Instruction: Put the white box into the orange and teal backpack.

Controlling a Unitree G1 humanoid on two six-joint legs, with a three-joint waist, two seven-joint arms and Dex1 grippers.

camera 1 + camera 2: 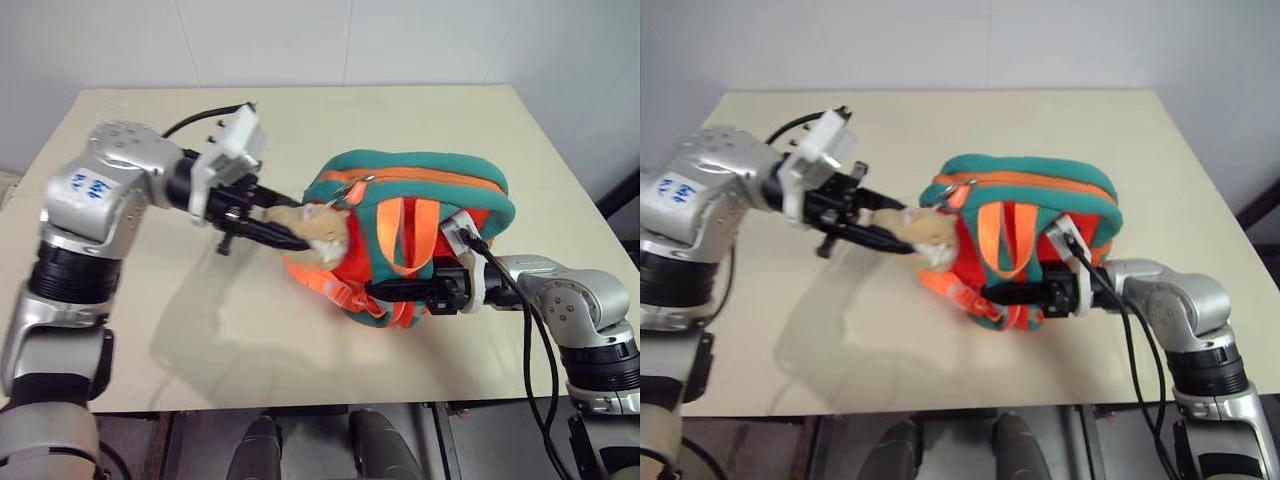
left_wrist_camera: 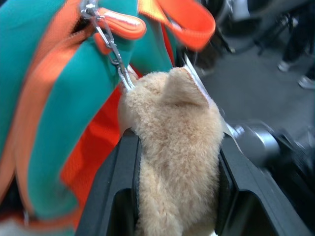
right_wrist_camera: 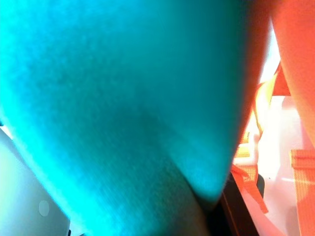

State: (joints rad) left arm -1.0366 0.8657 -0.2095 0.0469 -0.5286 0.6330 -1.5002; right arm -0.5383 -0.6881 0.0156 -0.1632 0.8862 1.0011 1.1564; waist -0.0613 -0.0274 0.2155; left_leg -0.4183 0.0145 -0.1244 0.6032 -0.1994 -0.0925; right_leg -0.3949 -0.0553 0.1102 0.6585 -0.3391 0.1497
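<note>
Orange and teal backpack [image 1: 420, 190] stands mid-counter [image 1: 300, 120]. Left gripper [image 2: 172, 162] jaws clamp its tan plush toy [image 2: 177, 147]; right gripper [image 1: 400, 290] jaws clenched, apparently on teal trim. White box unseen.

Cream rectangular table [image 1: 150, 330], pushed up to a white wall at its far edge. Orange and teal backpack [image 1: 420, 190] standing right of centre, nearer the front edge than the far one.

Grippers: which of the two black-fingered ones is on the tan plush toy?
The left gripper: its fingers flank the tan plush toy chained to the orange and teal backpack. The right gripper is at the backpack's straps.
</note>
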